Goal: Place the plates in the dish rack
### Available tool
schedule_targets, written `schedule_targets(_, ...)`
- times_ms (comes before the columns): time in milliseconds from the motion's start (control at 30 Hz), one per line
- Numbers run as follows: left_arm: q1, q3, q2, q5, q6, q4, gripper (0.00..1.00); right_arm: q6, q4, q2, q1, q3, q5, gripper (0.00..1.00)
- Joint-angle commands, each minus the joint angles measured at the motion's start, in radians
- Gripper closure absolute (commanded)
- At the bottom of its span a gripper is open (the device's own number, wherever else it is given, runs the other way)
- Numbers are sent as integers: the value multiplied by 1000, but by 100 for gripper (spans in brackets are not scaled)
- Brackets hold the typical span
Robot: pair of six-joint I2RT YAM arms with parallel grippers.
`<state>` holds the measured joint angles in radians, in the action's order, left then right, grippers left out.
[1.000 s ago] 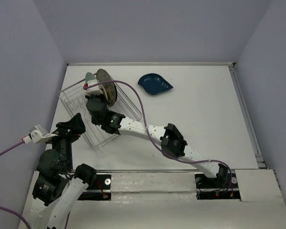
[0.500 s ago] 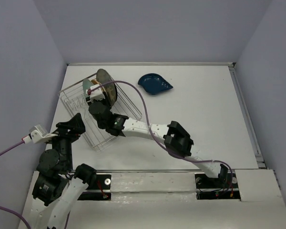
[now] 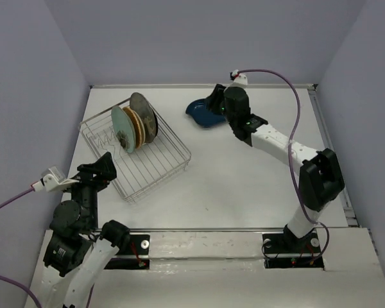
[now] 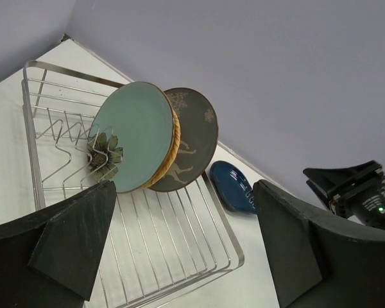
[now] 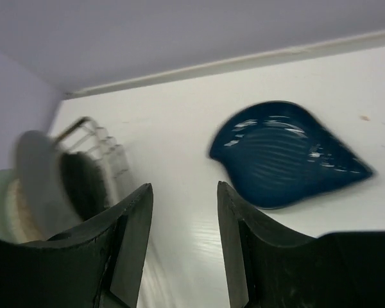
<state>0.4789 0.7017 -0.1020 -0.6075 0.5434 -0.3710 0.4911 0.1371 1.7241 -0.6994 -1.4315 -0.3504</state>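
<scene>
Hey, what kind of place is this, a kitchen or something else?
Probably a robot test bench, not a kitchen: a plain white table boxed in by blank lilac walls, two robot arms bolted at its near edge, with a wire dish rack and a few plates.

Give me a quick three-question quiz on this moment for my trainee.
1. True or false: the dark blue leaf-shaped plate stands in the dish rack.
2. The right gripper is: A) shut on a plate, B) open and empty, C) out of view.
3. Which racked plate is nearest the left wrist camera?
Key: 1 false, it lies on the table; 2 B; 3 the pale teal floral plate.
</scene>
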Motion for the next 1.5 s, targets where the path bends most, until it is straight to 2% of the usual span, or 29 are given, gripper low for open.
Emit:
schedule_targets(0,7,13,-22,9,-8,27,1,-11,-69,41,203,69,319,49)
schedule_targets(33,7,12,-25,11,-10,29,1,-76,-89,63,251,50,397,49)
schedule_targets(67,7,12,-30,12,-10,30,1,-148,-120,116,340,-2,550,48)
schedule_targets(100,9,12,-31,14,-10,30,1,-149,-131,117,378,-30,621,47)
schedule_targets(133,7,12,-37,15,-11,32,1,-211,-178,173,435,-94,721,41)
schedule_targets(233,7,12,-45,15,-13,35,1,-324,-288,299,486,-217,787,33)
schedule_targets(367,7,12,-65,14,-16,41,1,-423,-410,471,508,-494,803,18)
schedule_targets(400,6,12,-70,15,-17,41,1,-437,-436,507,508,-548,806,17)
schedule_targets(467,3,12,-79,17,-17,41,1,-460,-519,638,508,-716,806,17)
schedule_targets(600,-2,12,-93,18,-19,44,1,-459,-594,804,508,-903,864,19)
schedule_targets(833,-11,10,-102,22,-22,49,1,-396,-600,925,508,-977,1002,21)
schedule_targets(1033,-19,9,-102,28,-23,52,1,-352,-578,922,508,-885,1126,35)
schedule_targets(1100,-22,9,-99,31,-23,53,1,-330,-544,899,508,-801,1150,43)
schedule_targets(1233,-28,7,-93,40,-22,53,1,-309,-455,835,508,-658,1160,50)
schedule_targets(1267,-29,5,-91,41,-23,53,1,-310,-455,824,508,-644,1160,65)
schedule_targets(1400,-36,4,-90,46,-19,47,1,-307,-427,766,508,-566,1119,93)
schedule_targets(1467,-39,2,-90,51,-17,46,1,-281,-364,714,508,-483,1072,93)
